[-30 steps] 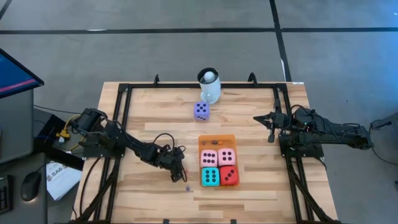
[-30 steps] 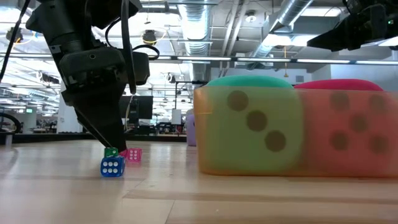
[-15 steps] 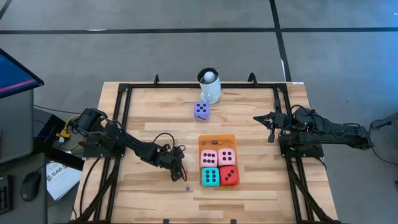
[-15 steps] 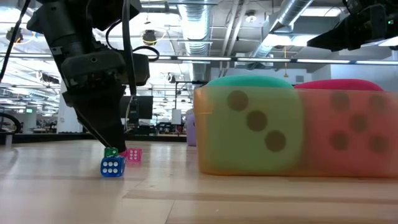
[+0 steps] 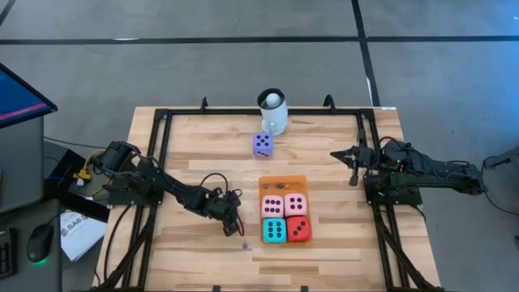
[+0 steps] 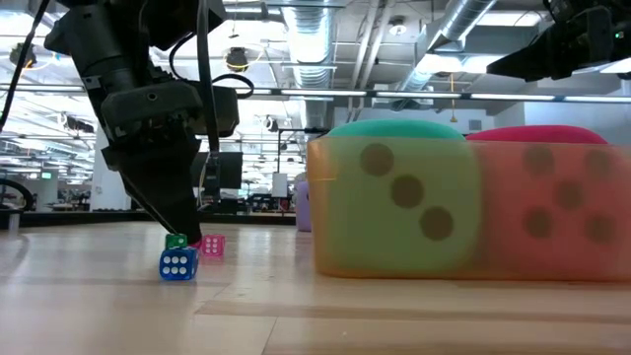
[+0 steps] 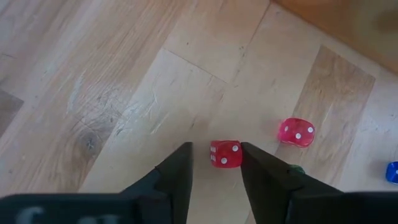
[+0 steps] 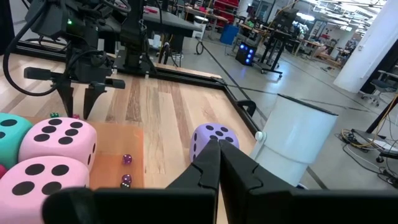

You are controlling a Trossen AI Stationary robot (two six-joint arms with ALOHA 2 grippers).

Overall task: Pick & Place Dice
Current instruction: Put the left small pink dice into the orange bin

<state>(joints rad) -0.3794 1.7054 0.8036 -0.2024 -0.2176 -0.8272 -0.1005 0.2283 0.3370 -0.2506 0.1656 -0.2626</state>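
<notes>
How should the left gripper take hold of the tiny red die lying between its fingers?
Pinch the tiny red die across its two opposite side faces, coming down at a slant. It lies flat and square to the open left gripper, whose fingers already flank it.

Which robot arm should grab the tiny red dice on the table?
The left one, probably. The left gripper is already down at the table with its open fingers either side of the tiny red die. The right gripper waits raised, far across the table, shut.
</notes>
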